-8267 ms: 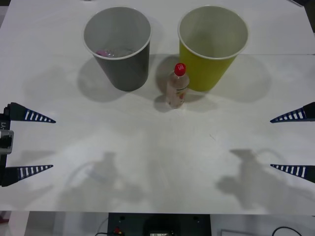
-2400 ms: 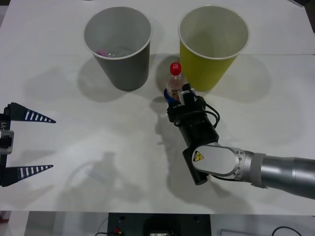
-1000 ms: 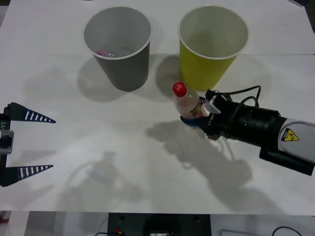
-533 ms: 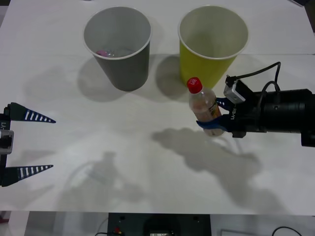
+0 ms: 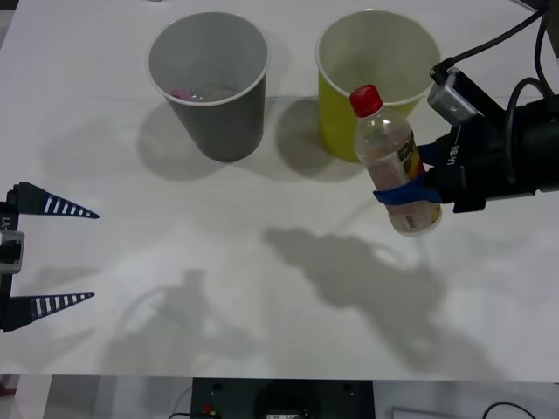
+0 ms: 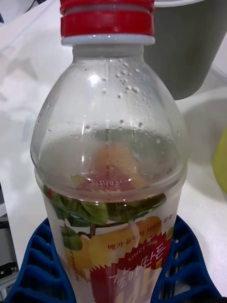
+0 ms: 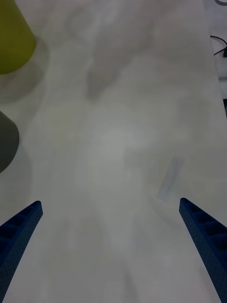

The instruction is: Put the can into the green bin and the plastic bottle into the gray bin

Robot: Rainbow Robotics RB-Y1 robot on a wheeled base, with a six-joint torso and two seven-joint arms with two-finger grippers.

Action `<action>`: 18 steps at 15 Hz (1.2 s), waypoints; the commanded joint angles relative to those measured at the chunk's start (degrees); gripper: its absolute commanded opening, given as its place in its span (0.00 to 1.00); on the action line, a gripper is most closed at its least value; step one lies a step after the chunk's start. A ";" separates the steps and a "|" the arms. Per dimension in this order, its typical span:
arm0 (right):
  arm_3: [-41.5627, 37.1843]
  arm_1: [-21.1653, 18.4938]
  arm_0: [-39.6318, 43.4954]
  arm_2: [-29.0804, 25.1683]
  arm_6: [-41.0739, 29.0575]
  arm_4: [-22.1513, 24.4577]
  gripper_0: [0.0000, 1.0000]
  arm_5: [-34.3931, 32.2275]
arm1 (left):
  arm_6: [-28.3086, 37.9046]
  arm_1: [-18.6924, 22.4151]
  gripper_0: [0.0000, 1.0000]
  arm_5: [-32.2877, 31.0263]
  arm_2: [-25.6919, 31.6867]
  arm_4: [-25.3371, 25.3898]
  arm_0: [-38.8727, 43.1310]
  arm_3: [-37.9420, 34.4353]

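Note:
My right gripper (image 5: 409, 197) is shut on the plastic bottle (image 5: 391, 157), a clear one with a red cap and a fruit label, and holds it in the air, tilted a little, in front of the green bin (image 5: 377, 65). In the right wrist view the bottle (image 6: 111, 156) stands between the blue fingers (image 6: 33, 272). The gray bin (image 5: 208, 83) stands to the left of the green one, with something pink at its bottom. The can is out of view. My left gripper (image 5: 93, 255) waits open at the table's left edge.
The white table (image 5: 218, 288) carries the arm's shadow in front of the bins. In the left wrist view the left gripper (image 7: 109, 203) hangs over bare tabletop, with the green bin (image 7: 14, 38) and gray bin (image 7: 5, 142) at one side. A cable runs behind the right arm.
The right gripper took hold of the bottle beside the green bin, then lifted it up and to the right. The left arm has not moved.

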 commanded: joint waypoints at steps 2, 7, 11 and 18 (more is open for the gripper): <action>0.11 0.06 -7.97 0.50 -8.67 0.45 0.00 -2.74 | 0.00 0.00 1.00 0.00 0.00 0.00 0.00 0.00; 6.53 0.06 -21.68 7.54 -8.76 -0.08 0.00 -2.74 | 0.00 0.00 1.00 0.00 0.00 0.00 0.00 0.00; 13.73 1.29 -34.42 15.97 -8.76 0.01 0.00 -2.66 | 0.00 0.00 1.00 0.00 0.00 0.00 0.00 0.00; 26.74 9.38 -46.99 25.03 -8.67 2.65 0.00 -1.51 | 0.00 0.00 1.00 0.00 0.00 0.00 0.00 0.00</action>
